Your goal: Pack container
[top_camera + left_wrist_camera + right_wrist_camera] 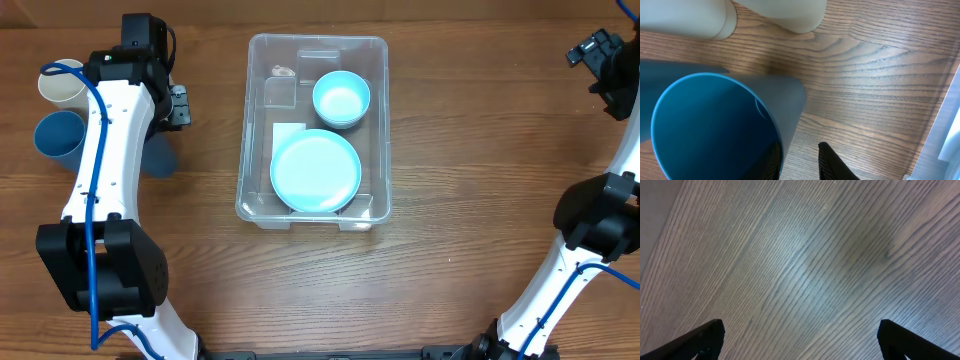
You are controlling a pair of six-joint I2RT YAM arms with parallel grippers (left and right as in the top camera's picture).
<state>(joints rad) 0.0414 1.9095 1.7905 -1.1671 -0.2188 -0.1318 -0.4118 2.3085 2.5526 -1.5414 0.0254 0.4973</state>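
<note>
Soft, even light from above — pale glare on the table, blue cup slightly blurred.

Your left arm and right arm wear white shells, black joints and blue cables — left hand and right hand black.
</note>
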